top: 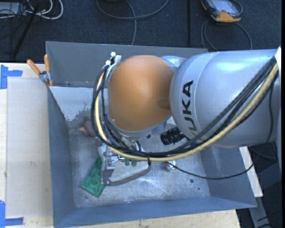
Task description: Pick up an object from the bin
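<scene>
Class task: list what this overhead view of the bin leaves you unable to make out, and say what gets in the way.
Camera view: much of the bin floor, covered by the arm and its orange cover.
Camera view: a brownish thing by the left wall, half behind the cables; kind unclear.
Camera view: the gripper above the green flat board, mostly under that cover; contact with the board unclear.

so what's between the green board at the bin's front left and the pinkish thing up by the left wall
Nothing: in the camera view the stretch between the green board and the pinkish thing is bare grey bin floor.
</scene>
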